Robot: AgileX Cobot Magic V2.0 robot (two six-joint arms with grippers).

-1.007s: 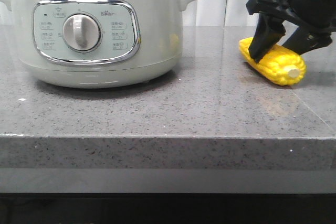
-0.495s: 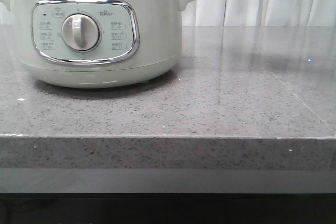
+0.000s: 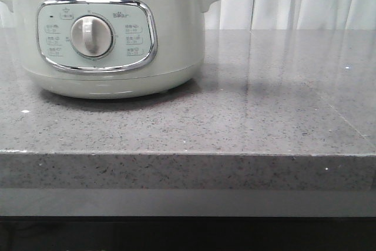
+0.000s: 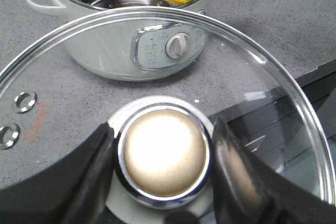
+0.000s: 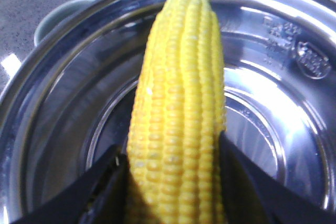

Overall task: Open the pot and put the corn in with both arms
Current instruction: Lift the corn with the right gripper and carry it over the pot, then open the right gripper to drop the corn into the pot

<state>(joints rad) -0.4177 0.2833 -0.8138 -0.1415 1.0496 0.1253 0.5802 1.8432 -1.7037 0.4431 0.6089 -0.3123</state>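
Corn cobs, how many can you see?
1. The corn is held in the right gripper just above the open pot. The pot's steel inside looks bare beneath it, though the cob hides part of the bottom.

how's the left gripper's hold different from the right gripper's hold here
The left gripper is shut on the lid by its round metal knob, held off to the side of the pot. The right gripper is shut on the corn, clamping its sides, directly over the pot's open steel bowl. The lid is clear glass and wide; the corn is yellow and narrow. Both are held off the counter.
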